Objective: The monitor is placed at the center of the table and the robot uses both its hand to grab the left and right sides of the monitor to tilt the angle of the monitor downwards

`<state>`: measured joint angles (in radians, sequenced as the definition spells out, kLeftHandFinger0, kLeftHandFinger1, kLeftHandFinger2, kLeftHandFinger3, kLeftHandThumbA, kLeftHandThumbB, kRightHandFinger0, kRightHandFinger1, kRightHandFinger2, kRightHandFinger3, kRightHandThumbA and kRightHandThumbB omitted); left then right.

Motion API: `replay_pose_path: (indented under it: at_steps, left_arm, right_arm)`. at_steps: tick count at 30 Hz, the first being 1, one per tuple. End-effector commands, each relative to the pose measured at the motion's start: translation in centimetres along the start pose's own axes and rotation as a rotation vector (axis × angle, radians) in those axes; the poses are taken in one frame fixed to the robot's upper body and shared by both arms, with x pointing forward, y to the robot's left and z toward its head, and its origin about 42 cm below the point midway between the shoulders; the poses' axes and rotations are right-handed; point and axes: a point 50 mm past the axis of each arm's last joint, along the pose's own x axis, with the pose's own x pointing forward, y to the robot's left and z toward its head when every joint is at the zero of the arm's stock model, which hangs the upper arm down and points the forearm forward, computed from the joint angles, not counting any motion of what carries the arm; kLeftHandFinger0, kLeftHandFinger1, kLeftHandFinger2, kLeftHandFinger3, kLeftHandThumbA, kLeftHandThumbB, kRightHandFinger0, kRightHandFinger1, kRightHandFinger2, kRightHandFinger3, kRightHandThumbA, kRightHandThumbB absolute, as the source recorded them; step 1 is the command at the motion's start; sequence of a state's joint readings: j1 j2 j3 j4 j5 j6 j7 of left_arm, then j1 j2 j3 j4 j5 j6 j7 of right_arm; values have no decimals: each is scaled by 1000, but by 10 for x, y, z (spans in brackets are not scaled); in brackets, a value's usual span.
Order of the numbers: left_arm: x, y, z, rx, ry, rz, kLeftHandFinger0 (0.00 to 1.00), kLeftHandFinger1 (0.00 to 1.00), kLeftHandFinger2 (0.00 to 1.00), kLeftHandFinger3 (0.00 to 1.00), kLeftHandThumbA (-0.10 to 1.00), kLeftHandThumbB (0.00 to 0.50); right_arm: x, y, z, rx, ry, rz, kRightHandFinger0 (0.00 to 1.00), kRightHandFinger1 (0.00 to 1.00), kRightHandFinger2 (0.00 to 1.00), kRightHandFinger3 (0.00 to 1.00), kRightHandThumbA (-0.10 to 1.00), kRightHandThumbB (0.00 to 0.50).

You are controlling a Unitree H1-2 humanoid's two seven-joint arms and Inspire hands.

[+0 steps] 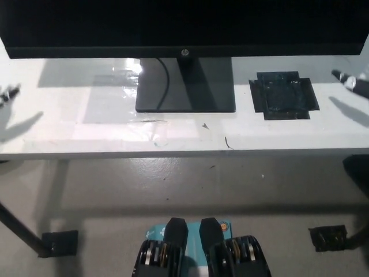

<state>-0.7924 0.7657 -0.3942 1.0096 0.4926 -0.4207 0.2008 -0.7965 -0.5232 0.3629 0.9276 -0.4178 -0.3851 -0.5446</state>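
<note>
The black monitor [184, 26] stands at the back middle of the white table [75, 130], on a dark rectangular base [185, 88]. Its lower bezel runs almost the full width of the head view. Only the tips of my white left hand [7, 94] show at the far left edge, below the monitor's left corner and clear of it. Part of my black right hand [351, 81] shows at the far right edge, below the right corner and apart from the screen. Both hands hold nothing and their fingers look spread.
A black tape patch [283, 96] lies on the table to the right of the base. A cable [166, 75] curves over the base. The table's front edge runs across mid-picture, with a dark leg [20, 228] and floor tape marks [328, 238] below.
</note>
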Motion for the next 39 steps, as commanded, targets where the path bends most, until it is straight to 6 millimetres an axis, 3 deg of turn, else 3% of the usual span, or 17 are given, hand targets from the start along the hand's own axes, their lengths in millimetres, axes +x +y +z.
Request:
replay_pose_path:
  at_steps: [1,7,11,13,15,17,21,22,23,25,28,29,30,31,35,37,39]
  left_arm:
    - [-83,53,12,-350,-194,161,1000,1000,1000,1000,820,448]
    - [-158,46,51,-473,-296,206,1000,1000,1000,1000,913,480]
    - [-188,36,67,-524,-337,207,1000,1000,1000,1000,931,490]
    - [-207,29,84,-580,-358,208,1000,1000,1000,1000,902,500]
    - [-224,21,104,-592,-428,227,1000,1000,1000,1000,940,490]
    - [-236,15,125,-597,-488,237,1000,1000,1000,1000,971,463]
    - [-237,15,127,-600,-487,237,1000,1000,1000,1000,970,460]
    - [-244,7,147,-631,-529,235,1000,1000,1000,1000,978,466]
    - [-255,-10,188,-692,-645,245,1000,1000,1000,1000,994,432]
    - [-252,-27,201,-731,-686,236,1000,1000,1000,1000,1000,394]
    - [-252,-31,205,-739,-692,236,1000,1000,1000,1000,1000,383]
    - [-249,-47,209,-811,-666,202,1000,1000,1000,1000,949,362]
    - [-243,-80,217,-924,-603,139,1000,1000,1000,1000,975,357]
    - [-239,-94,219,-921,-568,135,1000,1000,1000,1000,1000,351]
    - [-234,-114,220,-957,-506,113,1000,1000,1000,1000,1000,363]
    - [-222,-149,210,-959,-382,80,1000,1000,1000,1000,1000,307]
    - [-220,-165,203,-963,-327,47,1000,1000,1000,1000,964,272]
  right_arm:
    - [-47,-55,23,243,-207,-108,1000,1000,1000,1000,989,491]
    - [-119,-90,50,409,-301,-182,1000,1000,1000,1000,991,479]
    - [-155,-104,66,424,-347,-225,1000,1000,1000,1000,1000,481]
    - [-180,-115,82,437,-386,-258,1000,1000,1000,1000,1000,497]
    - [-206,-123,108,447,-447,-324,1000,1000,1000,1000,1000,461]
    - [-219,-129,131,446,-531,-362,1000,1000,1000,1000,1000,414]
    - [-220,-130,133,448,-533,-362,1000,1000,1000,1000,1000,413]
    - [-227,-119,153,484,-583,-380,1000,1000,1000,1000,1000,427]
    - [-241,-91,192,561,-653,-428,1000,1000,1000,1000,1000,476]
    - [-246,-62,197,616,-609,-339,1000,1000,1000,1000,1000,447]
    - [-248,-55,197,629,-599,-311,1000,1000,1000,1000,1000,434]
    - [-252,-34,196,674,-535,-256,1000,1000,1000,1000,1000,413]
    - [-260,11,196,755,-414,-161,1000,1000,1000,1000,983,370]
    - [-262,34,191,738,-365,-149,1000,1000,1000,1000,1000,355]
    - [-268,59,180,722,-286,-97,1000,1000,1000,1000,1000,365]
    - [-265,95,162,719,-162,-2,1000,1000,1000,1000,1000,420]
    - [-264,113,153,694,-103,19,1000,1000,1000,1000,1000,403]
